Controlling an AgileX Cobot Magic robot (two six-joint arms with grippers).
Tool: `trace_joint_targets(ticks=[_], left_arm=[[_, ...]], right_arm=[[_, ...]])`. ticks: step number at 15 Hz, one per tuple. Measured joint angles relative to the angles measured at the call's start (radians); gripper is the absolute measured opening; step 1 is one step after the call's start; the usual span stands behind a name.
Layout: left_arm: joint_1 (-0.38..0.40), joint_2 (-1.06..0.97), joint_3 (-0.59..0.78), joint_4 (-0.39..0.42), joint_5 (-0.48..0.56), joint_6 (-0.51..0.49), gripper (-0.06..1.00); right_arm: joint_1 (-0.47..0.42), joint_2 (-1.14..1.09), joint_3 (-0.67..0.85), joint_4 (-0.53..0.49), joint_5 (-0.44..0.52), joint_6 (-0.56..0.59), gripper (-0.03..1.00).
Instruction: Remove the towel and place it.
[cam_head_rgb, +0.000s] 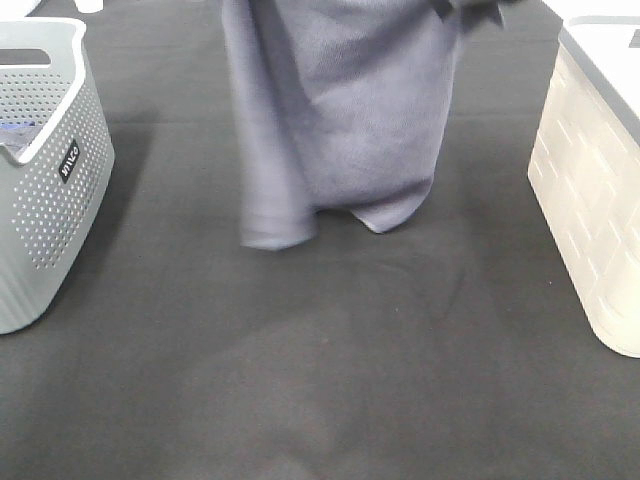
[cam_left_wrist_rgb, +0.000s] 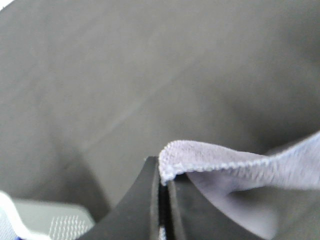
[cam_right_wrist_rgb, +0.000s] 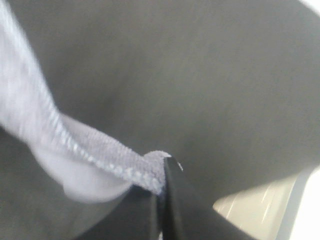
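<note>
Closest in, the left gripper has its black jaws pressed together on a stitched corner of the towel, and the cloth runs off sideways from there. Likewise the right gripper pinches another hemmed corner. Seen from above, the towel hangs in the air in loose folds from the top of the view. Its lower edge is blurred over the black table cover, between the grey basket and the white basket, touching neither.
</note>
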Motion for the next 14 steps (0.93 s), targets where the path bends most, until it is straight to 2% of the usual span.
trace_joint_targets(ticks=[2,8,11,14], left_arm=[[0.008,0.000,0.000,0.002,-0.014,0.020,0.00],[0.024,0.063,0.000,0.135,-0.038,0.035,0.00],[0.070,0.094,0.000,0.133,-0.145,0.018,0.00],[0.122,0.100,0.000,0.136,-0.310,-0.032,0.00]], right_arm=[[0.000,0.006,-0.002,-0.021,-0.090,0.000,0.00],[0.000,0.140,-0.104,-0.111,-0.133,0.060,0.00],[-0.002,0.232,-0.221,-0.147,-0.146,0.078,0.00],[-0.031,0.317,-0.330,-0.150,-0.232,0.099,0.00]])
